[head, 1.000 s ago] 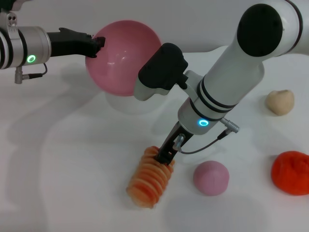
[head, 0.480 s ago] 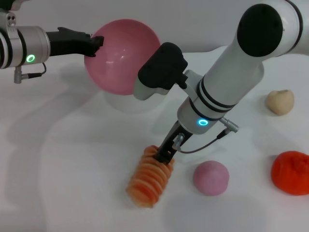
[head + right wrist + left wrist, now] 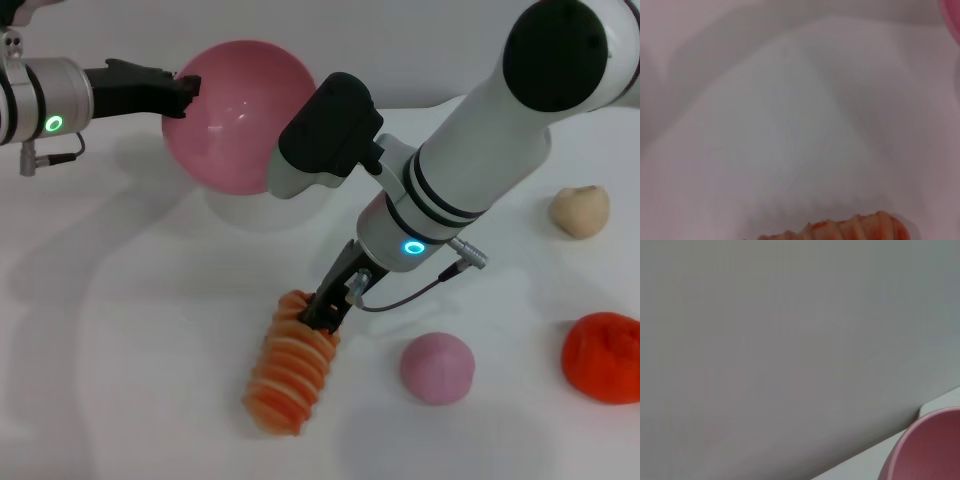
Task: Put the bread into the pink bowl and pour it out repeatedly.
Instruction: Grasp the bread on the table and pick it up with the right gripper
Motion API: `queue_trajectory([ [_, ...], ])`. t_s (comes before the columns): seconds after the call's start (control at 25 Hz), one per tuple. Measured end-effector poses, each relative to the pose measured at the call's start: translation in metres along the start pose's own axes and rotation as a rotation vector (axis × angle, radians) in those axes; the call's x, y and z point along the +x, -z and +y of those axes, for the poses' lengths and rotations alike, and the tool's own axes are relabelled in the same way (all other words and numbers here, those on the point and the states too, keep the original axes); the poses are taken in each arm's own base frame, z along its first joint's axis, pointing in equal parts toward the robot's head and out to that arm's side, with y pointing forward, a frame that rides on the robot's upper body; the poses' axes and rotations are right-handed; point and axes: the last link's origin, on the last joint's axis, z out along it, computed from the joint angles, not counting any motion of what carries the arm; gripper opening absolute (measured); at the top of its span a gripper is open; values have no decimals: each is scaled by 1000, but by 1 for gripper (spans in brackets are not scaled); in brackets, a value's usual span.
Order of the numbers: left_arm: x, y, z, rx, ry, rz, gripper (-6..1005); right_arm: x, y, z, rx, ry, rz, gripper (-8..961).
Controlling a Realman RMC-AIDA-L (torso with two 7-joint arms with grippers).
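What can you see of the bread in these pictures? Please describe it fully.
The bread is an elongated ridged toy loaf, striped orange-red and cream, looking like soft plastic. It is held slanted, just lifting off the white table, outside the pink bowl. The right tool grips its far end. In the right wrist view only its ridged edge shows.

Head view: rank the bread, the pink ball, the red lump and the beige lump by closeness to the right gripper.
From the right gripper:
1. The bread, its upper end at the jaws.
2. The pink ball, to the gripper's right.
3. The red lump at the right edge and the beige lump, farther back right: too close to call.
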Motion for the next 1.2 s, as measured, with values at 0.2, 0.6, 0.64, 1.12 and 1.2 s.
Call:
queue_trajectory([
  [0.2,-6,3,-7,27,21,-4,48,-2,11,4,58,64,-1,97],
  [0.6,-30,13,-20,64,94,-30,48,-10,34,8,145,136,-46,95],
  [0.64,-33,14,-21,66,101,-33,48,-11,36,8,153,144,-50,95],
  [1.12,-52,20,-22,66,142,-66,47,-27,66,8,224,194,-129,92],
  [1.2,-55,21,-22,68,145,-70,47,-31,76,9,232,198,-151,90],
])
